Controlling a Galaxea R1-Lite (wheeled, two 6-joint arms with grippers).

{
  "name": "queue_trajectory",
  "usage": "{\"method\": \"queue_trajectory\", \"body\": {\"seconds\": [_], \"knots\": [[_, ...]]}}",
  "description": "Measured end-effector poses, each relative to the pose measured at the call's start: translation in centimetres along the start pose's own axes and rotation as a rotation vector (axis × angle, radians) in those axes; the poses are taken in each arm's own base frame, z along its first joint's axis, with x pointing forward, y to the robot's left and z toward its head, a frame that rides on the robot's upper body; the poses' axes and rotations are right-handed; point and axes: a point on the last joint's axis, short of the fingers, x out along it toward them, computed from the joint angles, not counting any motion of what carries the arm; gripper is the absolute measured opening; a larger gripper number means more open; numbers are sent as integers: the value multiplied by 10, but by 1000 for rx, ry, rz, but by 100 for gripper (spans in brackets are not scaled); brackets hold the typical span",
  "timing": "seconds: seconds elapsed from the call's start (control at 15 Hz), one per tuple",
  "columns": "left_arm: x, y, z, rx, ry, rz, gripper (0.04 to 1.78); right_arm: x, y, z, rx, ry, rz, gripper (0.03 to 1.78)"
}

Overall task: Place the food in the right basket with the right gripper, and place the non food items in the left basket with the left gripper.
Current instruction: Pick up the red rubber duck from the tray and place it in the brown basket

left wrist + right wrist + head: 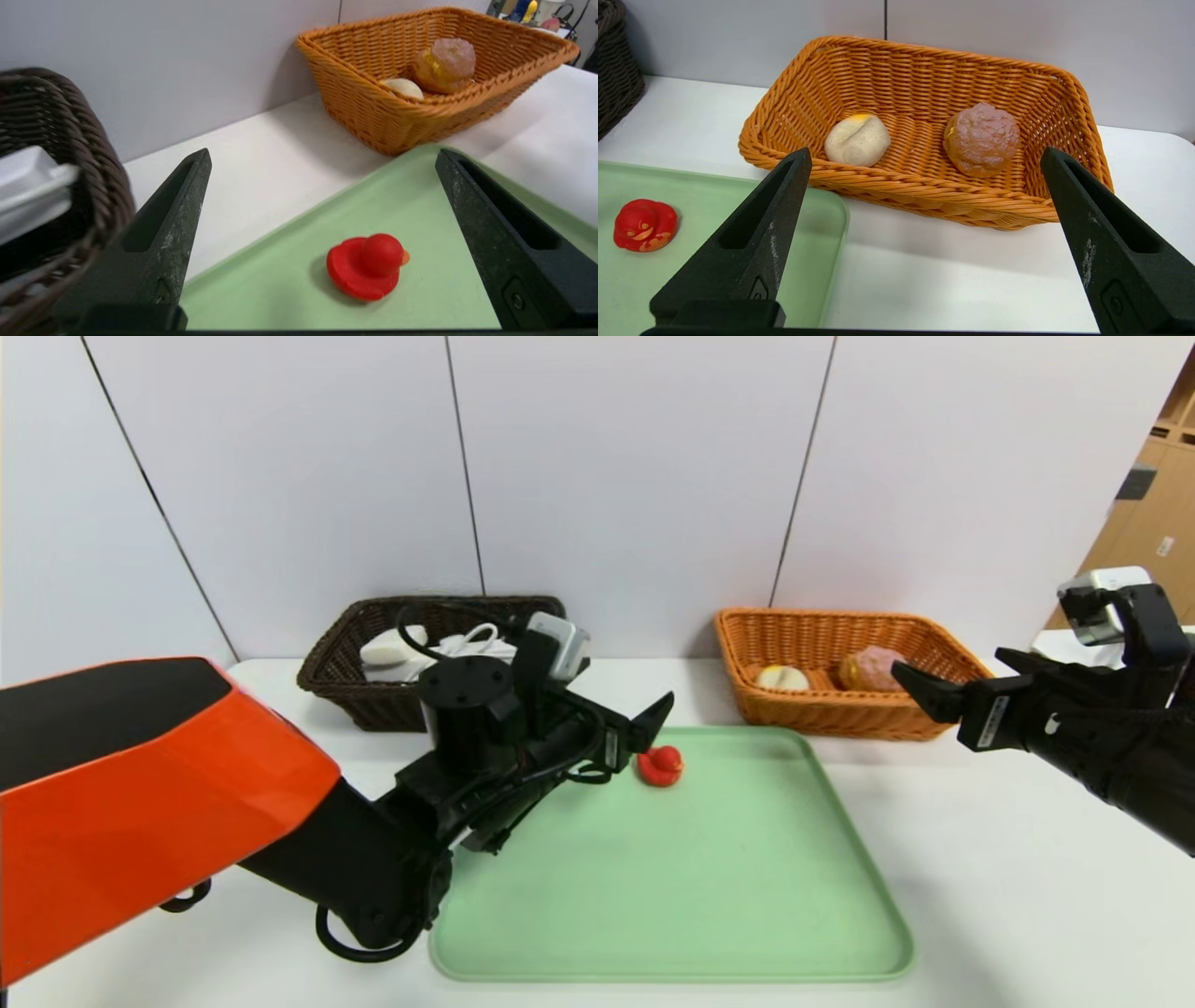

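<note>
A red rubber duck [660,765] sits on the green tray [747,896] near the middle of its far edge. My left gripper [644,728] is open and hovers just left of the duck; in the left wrist view the duck [366,266] lies between and ahead of the fingers [173,219]. The dark brown left basket [345,686] holds white items [392,647]. The orange right basket [822,714] holds a pale bun [782,678] and a brown pastry [873,668]. My right gripper [920,686] is open and empty, held in front of the orange basket [934,196].
The white table [1027,859] runs to a white wall behind both baskets. The tray's right corner [822,219] lies close to the orange basket. Shelving stands at the far right [1158,504].
</note>
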Motion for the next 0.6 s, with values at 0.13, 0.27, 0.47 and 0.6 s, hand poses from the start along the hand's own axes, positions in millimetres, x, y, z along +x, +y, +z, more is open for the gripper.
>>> {"method": "queue_trajectory", "body": {"seconds": [0.13,0.27,0.47,0.6], "knots": [[1,-2,-14,1,34,-5,169,0,0,-2,0,5,-1,169],[2,-4,-23,0,57,-11,169,-1,0,-3,1,8,0,169],[5,-10,-34,0,76,-26,169,-1,0,-5,1,14,1,169],[5,-13,-40,0,86,-35,169,-1,0,-5,1,11,2,169]]}}
